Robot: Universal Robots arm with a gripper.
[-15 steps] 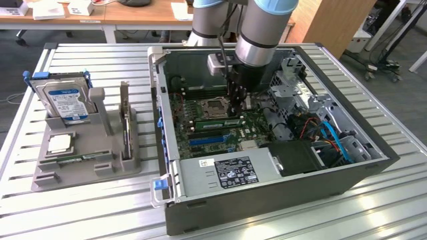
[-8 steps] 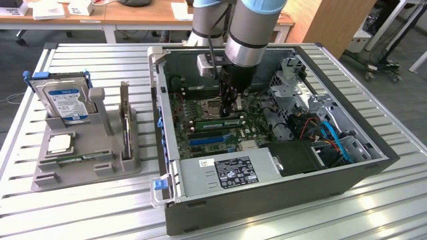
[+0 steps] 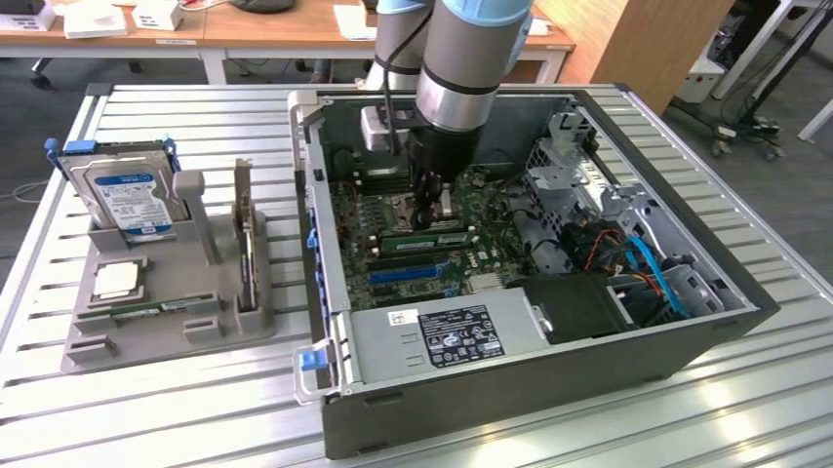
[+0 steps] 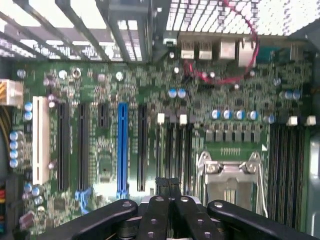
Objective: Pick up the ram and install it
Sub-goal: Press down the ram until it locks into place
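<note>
One arm reaches down into the open computer case (image 3: pixel 521 390), with the gripper (image 3: pixel 427 207) low over the motherboard (image 3: pixel 390 210) near the case's middle. In the wrist view the gripper (image 4: pixel 169 187) has its jaws pressed together with nothing between them. It sits between the blue slot (image 4: pixel 122 150) and the CPU socket (image 4: pixel 230 180).

One ram (image 3: pixel 424 237) stands seated in a motherboard slot inside the case, just beside the gripper tip; contact cannot be told.

Outside the case, on the exterior view's left, a grey holder (image 3: pixel 170 336) carries a second ram (image 3: pixel 159 310) standing on its long edge, a hard drive (image 3: pixel 131 200) on edge and an upright expansion card (image 3: pixel 244 234).
</note>
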